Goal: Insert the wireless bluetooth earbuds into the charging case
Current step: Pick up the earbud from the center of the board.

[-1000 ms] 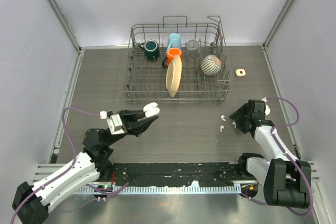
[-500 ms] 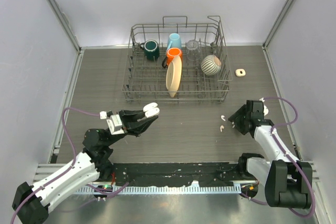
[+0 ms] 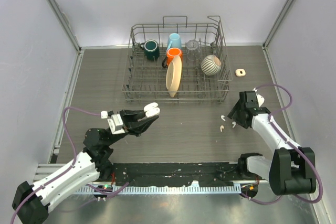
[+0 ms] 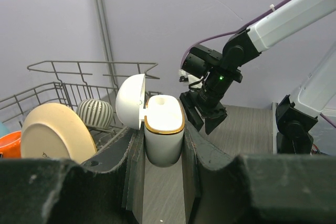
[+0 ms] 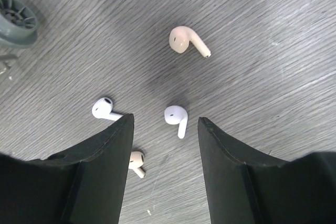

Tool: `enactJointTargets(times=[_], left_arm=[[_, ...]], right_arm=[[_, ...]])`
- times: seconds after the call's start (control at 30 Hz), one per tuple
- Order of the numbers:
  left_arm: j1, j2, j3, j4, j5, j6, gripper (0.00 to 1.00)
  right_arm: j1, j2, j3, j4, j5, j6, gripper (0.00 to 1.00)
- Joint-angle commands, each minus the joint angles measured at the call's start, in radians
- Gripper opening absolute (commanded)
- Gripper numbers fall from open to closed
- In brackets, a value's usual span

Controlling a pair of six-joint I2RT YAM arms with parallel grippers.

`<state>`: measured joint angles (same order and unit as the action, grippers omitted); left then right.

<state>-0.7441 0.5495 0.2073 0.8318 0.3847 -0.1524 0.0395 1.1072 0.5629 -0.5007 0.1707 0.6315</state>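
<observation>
My left gripper [image 3: 149, 116] is shut on the white charging case [image 3: 151, 109], held above the table left of centre. In the left wrist view the charging case [image 4: 164, 129] stands upright between the fingers, its gold-rimmed lid hinged open to the left. Several small white earbuds [image 3: 222, 118] lie loose on the table at the right. My right gripper [image 3: 234, 118] hovers low over them, open. From the right wrist, one earbud [image 5: 175, 115] lies between the fingers of that gripper [image 5: 165, 123], another earbud [image 5: 184, 39] farther ahead, and two more lie by the left finger [image 5: 105, 150].
A wire dish rack [image 3: 134, 85] at the back holds mugs, a cream plate [image 3: 174, 75] and a striped bowl [image 3: 211, 64]. A small cream object [image 3: 240, 72] lies right of the rack. A grey round foot [image 5: 18, 22] shows at the right wrist view's upper left.
My right arm has turned its gripper slightly, over the earbuds, and its jaws have narrowed a little. The left arm and the case have stayed put.
</observation>
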Motion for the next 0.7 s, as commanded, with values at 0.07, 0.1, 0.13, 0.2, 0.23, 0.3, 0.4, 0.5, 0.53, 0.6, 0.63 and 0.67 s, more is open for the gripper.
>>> enactJointTargets(times=[0.07,0.1,0.13,0.2,0.23,0.3,0.4,0.5,0.53,0.6,0.63,0.67], left_arm=[[-0.001,0.009,0.041,0.03,-0.007,0.01,0.0],[-0.001,0.009,0.041,0.029,-0.007,0.011,0.0],[-0.001,0.01,0.041,0.03,-0.007,0.011,0.0],[-0.001,0.01,0.041,0.029,-0.007,0.011,0.0],[-0.001,0.012,0.041,0.029,-0.007,0.011,0.0],[-0.001,0.013,0.04,0.03,-0.009,0.011,0.0],[-0.001,0.013,0.04,0.03,-0.009,0.011,0.0],[0.0,0.012,0.04,0.029,-0.009,0.011,0.0],[0.0,0.01,0.04,0.029,-0.009,0.011,0.0],[-0.001,0.01,0.04,0.027,-0.009,0.013,0.0],[-0.001,0.01,0.04,0.027,-0.009,0.011,0.0],[-0.001,0.009,0.038,0.027,-0.009,0.011,0.0]], right_arm=[[0.003,0.08,0.072,-0.018,0.069,-0.104,0.55],[0.003,0.088,0.078,-0.015,0.05,-0.111,0.54],[0.003,0.098,0.083,-0.016,0.046,-0.116,0.54],[0.003,0.112,0.084,-0.01,0.02,-0.128,0.52],[0.003,0.115,0.083,-0.012,0.018,-0.13,0.51],[0.003,0.117,0.081,-0.009,0.015,-0.133,0.5],[0.003,0.125,0.081,-0.007,0.012,-0.135,0.47],[0.003,0.14,0.086,-0.01,0.003,-0.138,0.46],[0.003,0.141,0.088,-0.012,-0.003,-0.138,0.45],[0.005,0.149,0.089,-0.015,-0.007,-0.139,0.45],[0.005,0.155,0.091,-0.018,-0.005,-0.139,0.45],[0.005,0.158,0.092,-0.016,-0.007,-0.139,0.45]])
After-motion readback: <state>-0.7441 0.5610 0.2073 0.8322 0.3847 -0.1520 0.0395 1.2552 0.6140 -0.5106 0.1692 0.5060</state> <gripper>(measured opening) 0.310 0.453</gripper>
